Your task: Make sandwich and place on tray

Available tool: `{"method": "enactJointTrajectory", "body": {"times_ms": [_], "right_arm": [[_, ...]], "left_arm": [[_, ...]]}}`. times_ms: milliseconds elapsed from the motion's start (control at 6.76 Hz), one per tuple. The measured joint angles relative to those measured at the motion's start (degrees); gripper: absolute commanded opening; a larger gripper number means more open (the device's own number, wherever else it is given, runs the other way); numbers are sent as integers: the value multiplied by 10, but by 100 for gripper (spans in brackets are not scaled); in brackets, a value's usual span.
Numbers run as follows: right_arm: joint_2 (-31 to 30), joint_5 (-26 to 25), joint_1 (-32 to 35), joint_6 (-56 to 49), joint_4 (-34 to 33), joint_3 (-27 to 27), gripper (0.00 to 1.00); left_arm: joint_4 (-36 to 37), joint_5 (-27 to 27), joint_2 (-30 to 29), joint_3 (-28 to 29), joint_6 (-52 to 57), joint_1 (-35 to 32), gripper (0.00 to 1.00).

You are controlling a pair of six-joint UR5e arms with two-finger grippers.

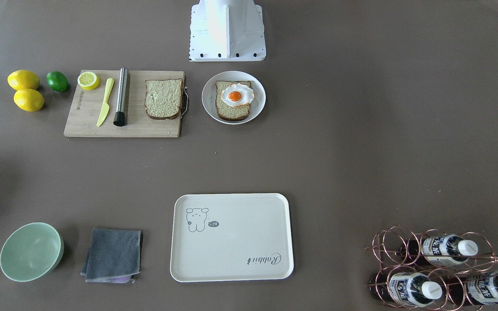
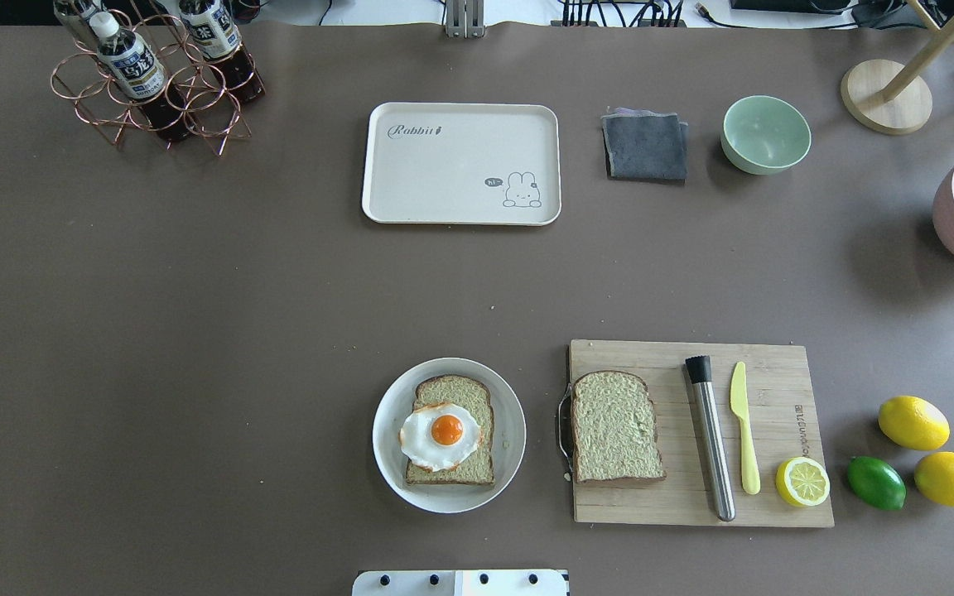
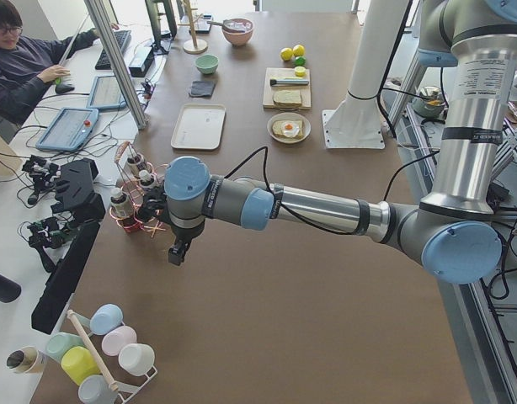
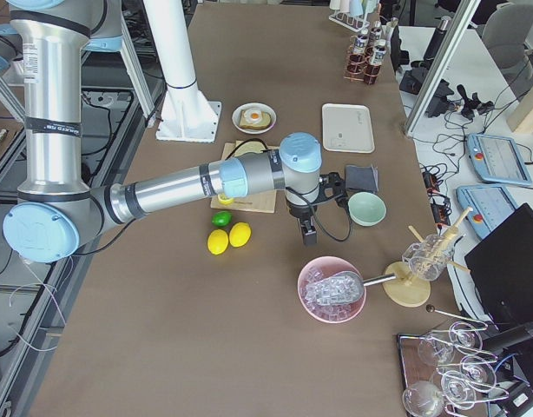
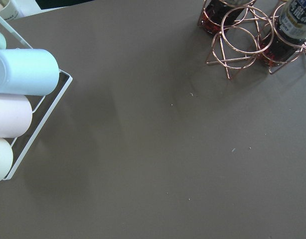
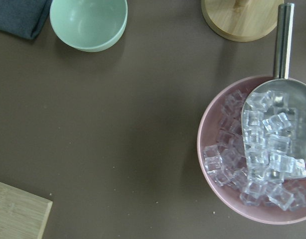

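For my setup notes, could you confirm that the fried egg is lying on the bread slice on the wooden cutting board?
Not quite: the fried egg lies on the bread slice on the round white plate, as the overhead exterior view shows; the other slice, on the wooden cutting board, is bare.

Both arms are silver tubes joined by grey housings with round pale-blue caps. The left arm (image 3: 317, 206) carries a looping black cable (image 3: 268, 164) and, at the upper right of the left side view, printed lettering (image 3: 472, 80). The right arm (image 4: 162, 187) looks alike. The left gripper (image 3: 176, 255) and right gripper (image 4: 307, 236) are small and black. A white base plate (image 1: 227, 41) shows black screws (image 1: 219, 55).
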Motion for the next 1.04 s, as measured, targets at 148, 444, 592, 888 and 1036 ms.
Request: {"method": "enactJointTrajectory", "body": {"times_ms": [148,444,592,888,1036], "right_arm": [[-2,15,-36,105,63,3,100],[-7,-5,-144,311,202,4,100],[-5,-42,-208,401,256,5,99],[-1,-154,-353,550,332,7,98],[-1,-198,-409,592,344,12,97]], "left_arm": [[-5,-1,0,-1,-3,6,99],[-9,-3,1,-6,-9,9,99],[-9,-3,1,-8,-10,10,99],[-9,-3,0,-11,-11,11,99],[-14,-3,0,-11,-12,12,99]]}}
